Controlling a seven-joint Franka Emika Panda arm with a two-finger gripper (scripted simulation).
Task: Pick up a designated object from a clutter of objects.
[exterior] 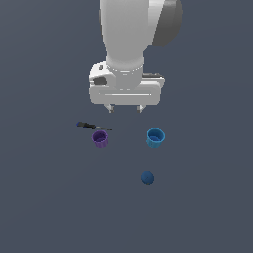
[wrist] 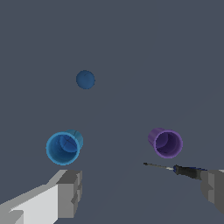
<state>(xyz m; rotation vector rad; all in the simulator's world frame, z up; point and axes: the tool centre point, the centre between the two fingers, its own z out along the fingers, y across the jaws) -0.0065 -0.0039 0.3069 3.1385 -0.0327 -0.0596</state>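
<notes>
Hovering above the clutter, the gripper (exterior: 124,107) holds nothing, fingers spread wide: the approach step, by my reading. Across the exterior view, left to right: one screwdriver (exterior: 92,126), one purple cup (exterior: 100,139), one ball (exterior: 147,178) alone nearest the camera, one blue cup (exterior: 155,138). Next it must centre over the ball, then descend

White arm (exterior: 129,29) vertical, wrist down; gripper (exterior: 125,107) jaws spread wide, seemingly empty, hovering above surface.
</notes>
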